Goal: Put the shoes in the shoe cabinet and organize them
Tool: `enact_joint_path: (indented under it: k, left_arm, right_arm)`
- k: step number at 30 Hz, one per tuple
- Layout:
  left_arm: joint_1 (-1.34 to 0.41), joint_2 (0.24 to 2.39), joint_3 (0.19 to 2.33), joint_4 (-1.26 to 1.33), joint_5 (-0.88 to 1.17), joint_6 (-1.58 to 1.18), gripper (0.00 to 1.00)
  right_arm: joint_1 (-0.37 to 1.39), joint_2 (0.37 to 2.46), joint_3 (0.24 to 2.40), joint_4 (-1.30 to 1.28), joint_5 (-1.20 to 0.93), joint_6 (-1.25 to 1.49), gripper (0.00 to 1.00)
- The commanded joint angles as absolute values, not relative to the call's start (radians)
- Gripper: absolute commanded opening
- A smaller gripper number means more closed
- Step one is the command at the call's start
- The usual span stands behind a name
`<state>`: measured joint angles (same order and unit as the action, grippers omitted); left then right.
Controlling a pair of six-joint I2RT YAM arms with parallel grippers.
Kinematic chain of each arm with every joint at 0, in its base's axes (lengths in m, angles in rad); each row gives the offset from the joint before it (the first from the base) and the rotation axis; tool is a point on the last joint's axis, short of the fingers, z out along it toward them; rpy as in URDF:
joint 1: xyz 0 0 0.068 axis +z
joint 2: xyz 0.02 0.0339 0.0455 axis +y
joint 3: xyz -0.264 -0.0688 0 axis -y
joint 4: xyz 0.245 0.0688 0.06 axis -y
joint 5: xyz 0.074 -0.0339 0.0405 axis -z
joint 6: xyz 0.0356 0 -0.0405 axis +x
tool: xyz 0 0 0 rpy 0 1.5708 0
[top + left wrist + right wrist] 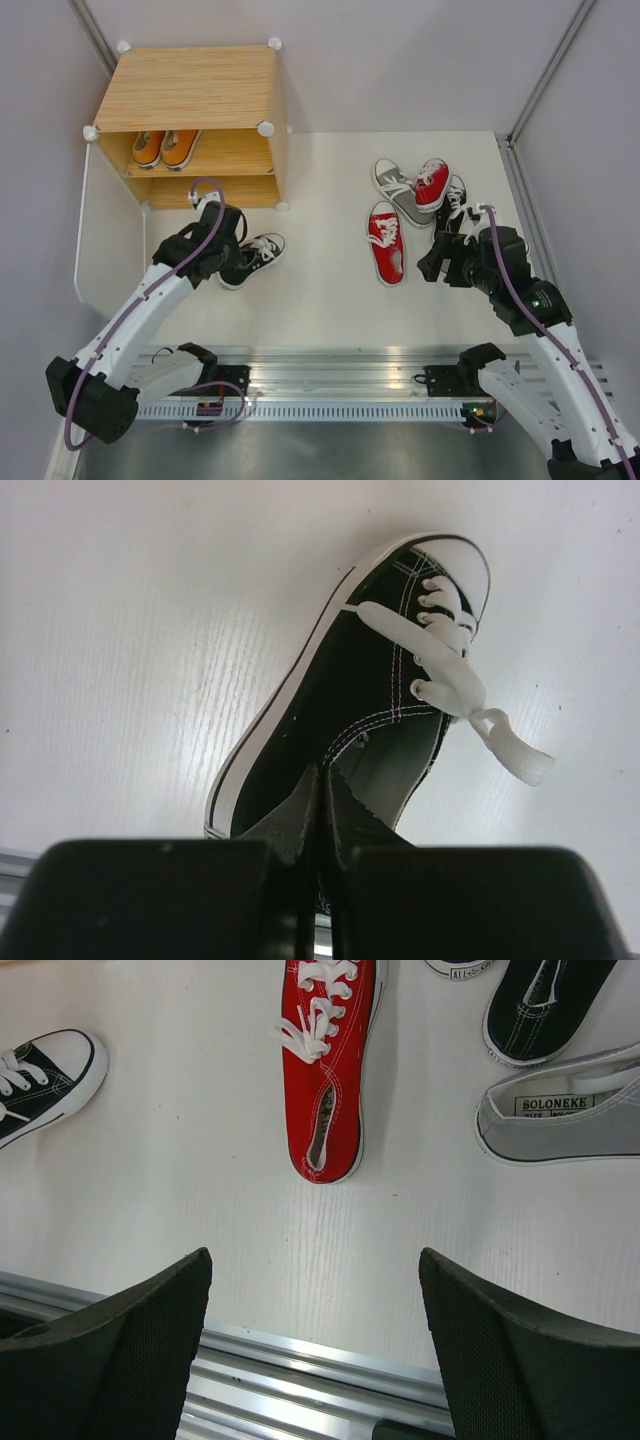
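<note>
My left gripper [233,252] is shut on the heel rim of a black sneaker [258,256], its toe pointing away to the right; in the left wrist view the fingertips [322,780] pinch the black sneaker [340,690] at its collar. Two orange sneakers [165,148] sit side by side on the upper shelf of the shoe cabinet [190,88]. My right gripper [440,262] hangs open over bare table, with a red sneaker [328,1070] ahead of it. Behind it lie a grey sneaker [398,190], a second red one [432,184] and a black one [455,205].
The cabinet's white door [108,235] stands swung open along the left, beside my left arm. An aluminium rail [330,385] runs across the near edge of the table. Grey walls close in the back and both sides.
</note>
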<state>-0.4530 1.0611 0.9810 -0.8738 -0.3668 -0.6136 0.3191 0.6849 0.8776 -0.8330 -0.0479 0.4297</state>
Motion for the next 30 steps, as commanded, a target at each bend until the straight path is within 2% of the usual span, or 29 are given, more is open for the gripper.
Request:
enact_joint_path:
  k: [1,24,29,30]
  left_arm:
    - [-0.422,1.0,1.063,-0.839,-0.405,-0.575,0.02]
    - [-0.33,0.973,1.227,-0.74,-0.563,-0.673,0.02]
    - [-0.328,1.018,1.221,-0.742,-0.5,-0.592,0.02]
    - [-0.327,1.022,1.204,-0.752,-0.488,-0.569,0.12]
  right_arm:
    - [0.324,0.693,0.902,-0.805,-0.048,0.417,0.88]
    - [0.325,0.676,0.879,-0.784,-0.037,0.422,0.88]
    - [0.324,0.675,0.877,-0.779,-0.038,0.417,0.88]
    - [0.324,0.675,0.877,-0.781,-0.034,0.417,0.88]
